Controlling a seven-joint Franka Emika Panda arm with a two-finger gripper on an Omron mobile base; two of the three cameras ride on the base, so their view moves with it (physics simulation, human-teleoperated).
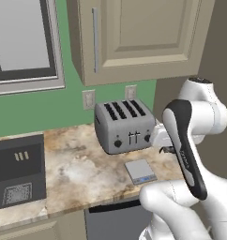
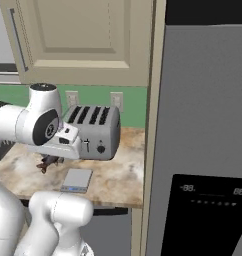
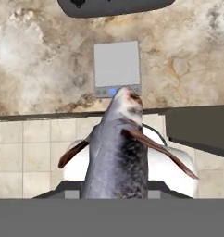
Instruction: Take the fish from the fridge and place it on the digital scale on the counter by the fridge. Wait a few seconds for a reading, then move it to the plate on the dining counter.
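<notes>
Hand view shows the fish [image 3: 117,152] closest, clamped in the shut gripper and hanging nose-first toward the digital scale [image 3: 117,65] on the counter [image 3: 44,55] beyond. I judge the fish light but slippery and rather soft, with thin fins that may bend, so a hold around the thick middle body seems safest. Farther back stands the toaster [image 1: 124,126].

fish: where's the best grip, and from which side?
Grip the fish across its mid-body flanks, behind the two side fins, coming in from the tail end. The body is thick and even there; the fins splay outward and the head tapers, pointing toward the digital scale.
</notes>
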